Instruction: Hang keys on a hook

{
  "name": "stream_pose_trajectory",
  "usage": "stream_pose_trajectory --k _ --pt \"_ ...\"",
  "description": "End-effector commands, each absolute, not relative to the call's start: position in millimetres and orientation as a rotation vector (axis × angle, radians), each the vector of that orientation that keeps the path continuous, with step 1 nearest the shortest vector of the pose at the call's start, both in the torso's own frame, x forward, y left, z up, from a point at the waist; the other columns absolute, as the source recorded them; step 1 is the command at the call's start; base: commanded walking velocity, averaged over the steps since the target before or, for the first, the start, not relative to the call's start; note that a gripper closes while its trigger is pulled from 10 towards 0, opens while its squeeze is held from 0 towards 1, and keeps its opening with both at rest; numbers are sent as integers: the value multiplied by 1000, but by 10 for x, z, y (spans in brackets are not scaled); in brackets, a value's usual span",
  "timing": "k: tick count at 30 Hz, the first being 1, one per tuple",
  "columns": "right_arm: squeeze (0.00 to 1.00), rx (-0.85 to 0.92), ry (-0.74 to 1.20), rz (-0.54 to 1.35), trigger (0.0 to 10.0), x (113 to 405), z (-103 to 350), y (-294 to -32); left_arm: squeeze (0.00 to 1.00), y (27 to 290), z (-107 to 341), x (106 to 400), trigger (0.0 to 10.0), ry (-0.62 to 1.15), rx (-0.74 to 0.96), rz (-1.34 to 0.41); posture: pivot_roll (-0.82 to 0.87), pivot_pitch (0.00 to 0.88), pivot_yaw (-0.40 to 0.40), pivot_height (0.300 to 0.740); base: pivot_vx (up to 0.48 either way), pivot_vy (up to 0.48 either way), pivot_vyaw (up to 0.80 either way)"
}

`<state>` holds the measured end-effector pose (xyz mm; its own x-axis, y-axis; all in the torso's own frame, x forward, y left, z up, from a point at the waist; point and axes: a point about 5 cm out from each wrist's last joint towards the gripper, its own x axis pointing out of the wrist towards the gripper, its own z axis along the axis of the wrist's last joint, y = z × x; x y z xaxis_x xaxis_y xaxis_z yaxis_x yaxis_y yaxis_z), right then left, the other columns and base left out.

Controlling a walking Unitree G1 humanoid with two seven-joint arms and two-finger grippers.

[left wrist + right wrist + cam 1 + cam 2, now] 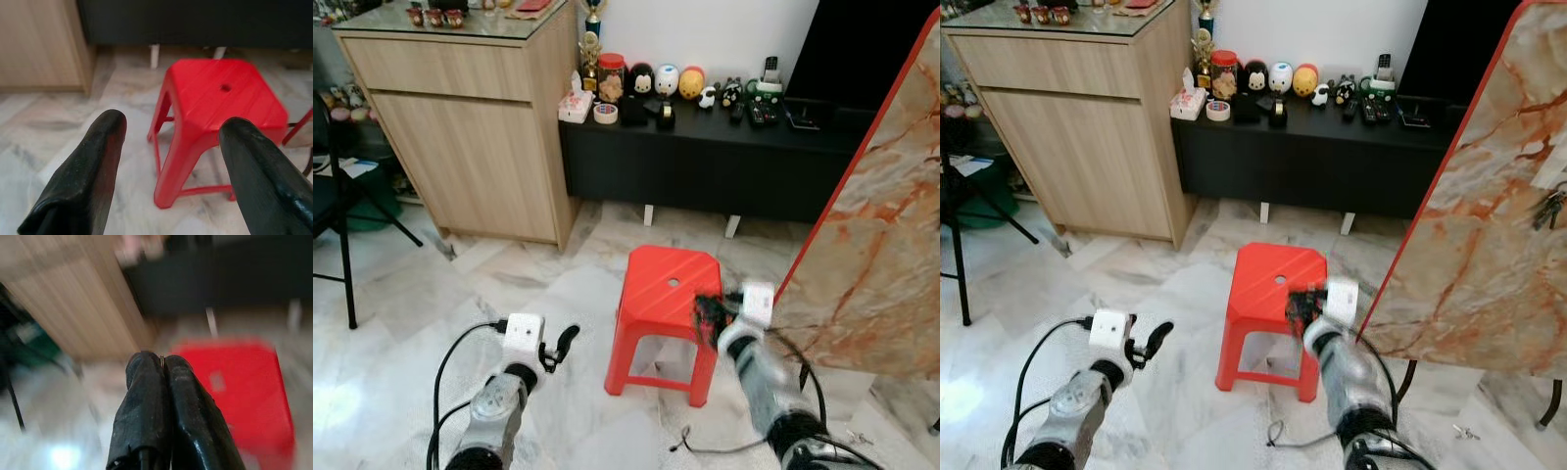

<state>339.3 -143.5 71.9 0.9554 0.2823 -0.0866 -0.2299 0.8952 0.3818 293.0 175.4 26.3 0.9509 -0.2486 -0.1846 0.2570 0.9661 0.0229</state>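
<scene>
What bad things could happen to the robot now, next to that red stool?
1. The right gripper seems to pinch the keys by just a thin metal sliver at its fingertips, so they might slip out.
2. The red stool and the marble board are close on either side of that arm, so a swing could bump one.
</scene>
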Motion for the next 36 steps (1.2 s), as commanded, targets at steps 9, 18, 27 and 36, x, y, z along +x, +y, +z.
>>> stream_pose_trajectory --k 9,18,27,36 --pt "0 339 -57 664 10000 3255 1348 -1166 0 1502 540 2979 10000 59 63 -450 -9 0 -75 740 0 0 0" --pt "0 297 -49 768 10000 3075 1614 -939 0 1309 649 2919 10000 43 75 -592 -13 0 -80 740 0 0 0" --pt "0 226 55 753 10000 2965 1582 -885 0 1250 682 2773 10000 115 49 -780 -8 0 -76 740 0 0 0" --pt "0 226 178 729 10000 2812 1550 -767 0 1163 826 2752 10000 102 36 -846 -12 0 -78 740 0 0 0"
